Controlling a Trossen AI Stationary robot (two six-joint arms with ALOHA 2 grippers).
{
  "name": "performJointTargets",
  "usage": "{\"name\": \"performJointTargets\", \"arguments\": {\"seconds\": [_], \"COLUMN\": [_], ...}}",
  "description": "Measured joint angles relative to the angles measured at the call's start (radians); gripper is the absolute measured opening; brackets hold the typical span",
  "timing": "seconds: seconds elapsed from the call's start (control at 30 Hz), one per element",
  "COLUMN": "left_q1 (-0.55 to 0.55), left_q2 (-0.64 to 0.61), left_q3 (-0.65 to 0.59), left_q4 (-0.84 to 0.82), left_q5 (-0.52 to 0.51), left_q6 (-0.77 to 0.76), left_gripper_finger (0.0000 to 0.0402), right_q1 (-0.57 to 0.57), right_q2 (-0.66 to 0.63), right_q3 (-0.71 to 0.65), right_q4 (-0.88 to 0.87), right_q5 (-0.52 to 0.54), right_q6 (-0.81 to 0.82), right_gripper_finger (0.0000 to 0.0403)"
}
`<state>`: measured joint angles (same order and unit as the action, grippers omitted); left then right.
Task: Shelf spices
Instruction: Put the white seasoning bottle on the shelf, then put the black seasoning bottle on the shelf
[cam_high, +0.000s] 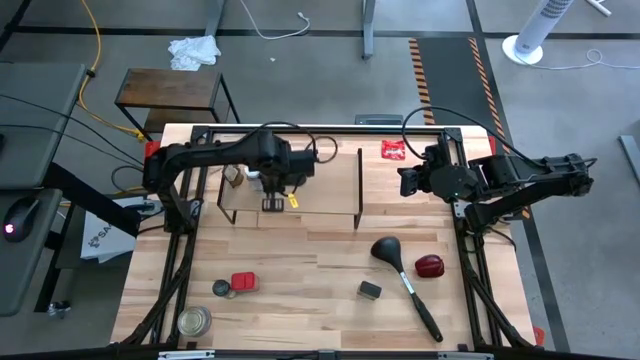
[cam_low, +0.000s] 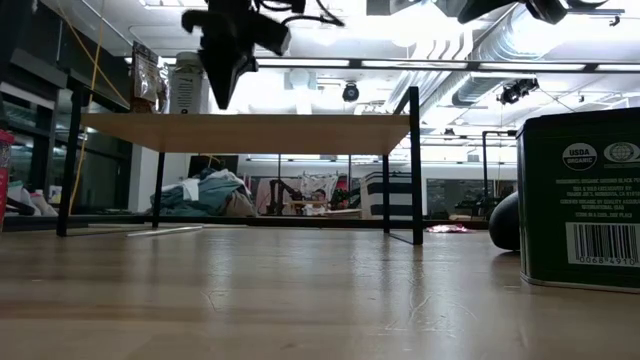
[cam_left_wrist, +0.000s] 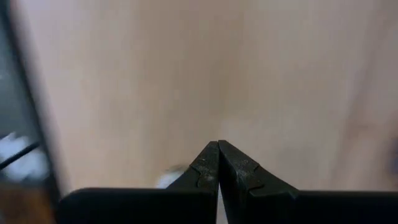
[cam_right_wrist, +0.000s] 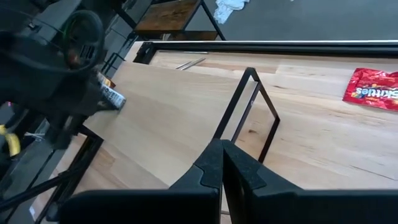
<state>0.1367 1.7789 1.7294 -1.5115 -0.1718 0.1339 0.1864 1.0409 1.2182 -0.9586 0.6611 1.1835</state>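
The left gripper (cam_high: 272, 203) hangs above the shelf (cam_high: 320, 190), over its left part, its 2 fingers (cam_left_wrist: 214, 165) pressed together with nothing between them. In the low view it hovers clear of the plywood top. On the shelf's left end stand a brown bottle (cam_high: 233, 176) and a white-capped jar (cam_low: 186, 82), close together. The right gripper (cam_high: 405, 182) waits just beyond the shelf's right end, near the flat red packet (cam_high: 393, 150), its fingers (cam_right_wrist: 217, 163) likewise closed and empty. On the butcher-block table (cam_high: 300, 300), toward the front, lie the red square tin (cam_high: 243, 283), the dark-lidded glass jar (cam_high: 222, 289) touching it, and the small black box (cam_high: 370, 290), well apart. A black ladle (cam_high: 400, 268) lies near the box.
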Motion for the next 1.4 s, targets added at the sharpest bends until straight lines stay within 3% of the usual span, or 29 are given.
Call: {"name": "performJointTargets", "arguments": {"seconds": [0.13, 0.33, 0.53, 0.63, 0.8, 0.9, 1.0, 1.13, 1.4], "left_q1": [-0.092, -0.32, -0.575, -0.665, -0.78, -0.836, -0.854, -0.867, -0.917], "left_q2": [-0.011, -0.023, -0.03, -0.065, -0.255, -0.41, -0.537, -0.606, -0.599], "left_q3": [0.0, 0.0, -0.005, -0.099, -0.401, -0.525, -0.557, -0.557, -0.558], "left_q4": [0.085, 0.109, 0.031, 0.048, 0.15, 0.18, 0.243, 0.245, 0.197], "left_q5": [0.081, 0.037, -0.039, -0.032, 0.149, 0.17, 0.157, 0.114, 0.134], "left_q6": [-0.078, -0.274, -0.424, -0.521, -0.794, -1.002, -1.121, -1.136, -1.081], "left_gripper_finger": [0.0, 0.0, 0.0, 0.0, 0.0, 0.0, 0.0, 0.0, 0.0], "right_q1": [0.0, 0.0, 0.0, 0.0, 0.0, 0.0, 0.0, 0.0, 0.0], "right_q2": [0.0, -0.001, -0.001, -0.001, -0.001, -0.001, -0.001, -0.001, 0.0], "right_q3": [0.0, 0.0, 0.0, 0.0, 0.0, 0.0, 0.0, 0.0, 0.0], "right_q4": [-0.002, -0.008, -0.037, -0.054, -0.055, -0.055, -0.054, -0.054, -0.054], "right_q5": [-0.001, -0.006, -0.021, -0.031, -0.044, -0.05, -0.05, -0.05, -0.068], "right_q6": [-0.015, -0.038, -0.04, -0.04, -0.049, -0.063, -0.06, -0.059, -0.032], "right_gripper_finger": [0.0, 0.0, 0.0, 0.0, 0.0, 0.0, 0.0, 0.0, 0.0]}}
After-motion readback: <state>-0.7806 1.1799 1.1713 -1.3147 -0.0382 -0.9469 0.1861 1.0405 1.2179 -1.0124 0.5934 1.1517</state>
